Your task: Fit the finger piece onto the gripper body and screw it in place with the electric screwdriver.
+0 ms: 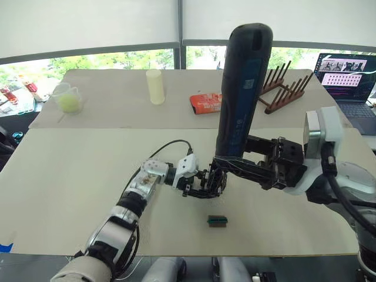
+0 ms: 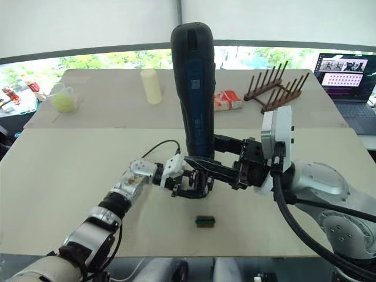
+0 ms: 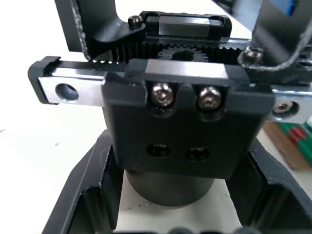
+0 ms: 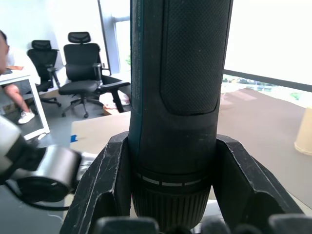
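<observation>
**Screwdriver upright over the held gripper body**

Right gripper [image 2: 202, 164] clamped around the lower barrel of the electric screwdriver [image 2: 194, 88], tool standing nearly vertical, rounded end up, tip hidden low behind the assembly. Left gripper [image 1: 197, 182] closed on the gripper body [image 3: 180, 122], holding it just above the table [image 1: 70, 170] near the middle, directly below the screwdriver. Two screw heads [image 3: 163, 93] visible on the block face in the left wrist view, two empty holes beneath them. Finger piece not clearly separable from the assembly; cannot tell whether already seated. Small green-and-brown block [image 1: 217, 220] lying on the table nearer than both grippers. Coming move judged to hinge on lining the vertical bit axis with a screw hole below
</observation>
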